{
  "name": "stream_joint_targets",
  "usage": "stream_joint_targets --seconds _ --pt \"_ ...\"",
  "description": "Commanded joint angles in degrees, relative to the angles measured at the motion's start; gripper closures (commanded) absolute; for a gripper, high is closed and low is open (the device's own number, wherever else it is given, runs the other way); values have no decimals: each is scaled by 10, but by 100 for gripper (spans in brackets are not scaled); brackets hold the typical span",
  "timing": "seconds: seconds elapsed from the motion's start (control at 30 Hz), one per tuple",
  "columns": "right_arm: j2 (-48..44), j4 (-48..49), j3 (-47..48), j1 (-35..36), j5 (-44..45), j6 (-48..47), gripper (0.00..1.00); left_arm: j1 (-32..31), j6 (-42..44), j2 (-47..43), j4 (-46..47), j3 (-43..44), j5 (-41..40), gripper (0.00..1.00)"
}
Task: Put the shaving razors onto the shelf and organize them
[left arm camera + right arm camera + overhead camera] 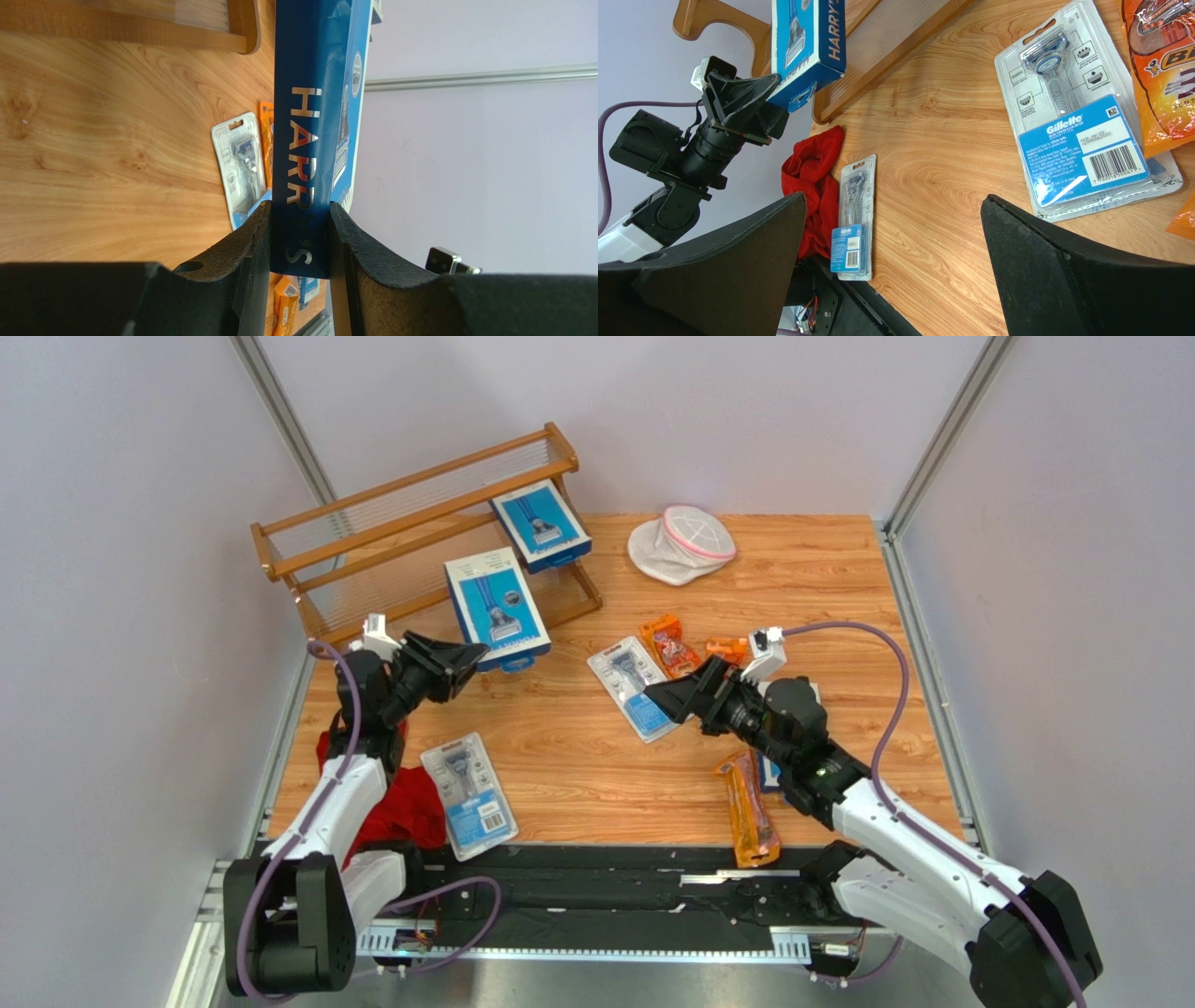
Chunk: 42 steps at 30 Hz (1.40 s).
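The left pincer [300,218] is clamped partway closed on the narrow spine of a blue Harry's razor box [497,606]. It holds the box off the desk [828,602], just in front of the right end of the wooden shelf [393,532]. A second blue box [540,525] sits at that end of the shelf. The right pincer [662,699] gapes fully and grips nothing, its tips in the air, well above the desk and a Gillette blister pack [626,676]. Bare desk lies between the arms. Another blister pack [470,784] lies beside the red cloth [407,809] near the desk's front-left edge.
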Motion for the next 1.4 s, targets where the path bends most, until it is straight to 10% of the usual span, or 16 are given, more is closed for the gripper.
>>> stream_joint_targets --seconds 0.0,0.9,1.37 --pt "4 17 9 -2 -4 -12 0 10 -3 10 78 45 12 100" --pt "375 260 240 52 -190 86 25 19 -26 179 137 148 7 100" --pt "565 312 419 78 -233 151 67 42 -1 203 95 175 16 99"
